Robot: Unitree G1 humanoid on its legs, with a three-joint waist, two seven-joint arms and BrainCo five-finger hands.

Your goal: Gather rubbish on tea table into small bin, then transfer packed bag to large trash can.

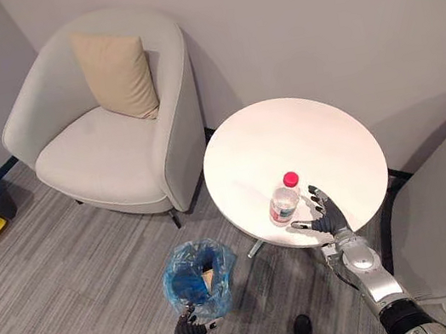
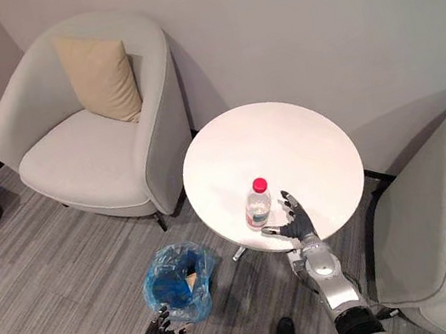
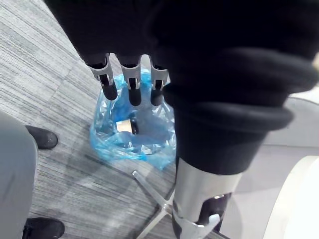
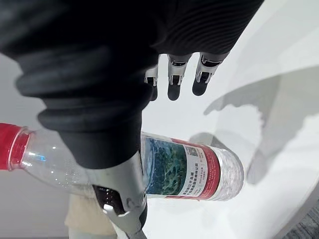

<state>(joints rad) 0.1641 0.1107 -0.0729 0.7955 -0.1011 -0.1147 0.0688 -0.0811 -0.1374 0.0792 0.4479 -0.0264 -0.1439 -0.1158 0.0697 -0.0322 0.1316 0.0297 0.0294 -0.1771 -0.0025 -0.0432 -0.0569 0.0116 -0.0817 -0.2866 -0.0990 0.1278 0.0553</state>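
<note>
The clear plastic water bottle (image 1: 283,201) stands upright near the front edge of the round white tea table (image 1: 286,134). It has a red cap and a label with a blue-green picture and a red band. The right hand (image 1: 327,216) hovers just beside it above the tabletop, fingers straight and spread, gripping nothing. Its thumb stretches toward the bottle's base, though I cannot tell whether they touch. On the grey floor below stands the small bin (image 1: 198,279), lined with a blue bag. The left hand (image 1: 187,329) hovers at its near side, fingers straight and holding nothing. A pale armchair (image 1: 107,144) with a beige cushion (image 1: 114,72) stands behind.
</note>
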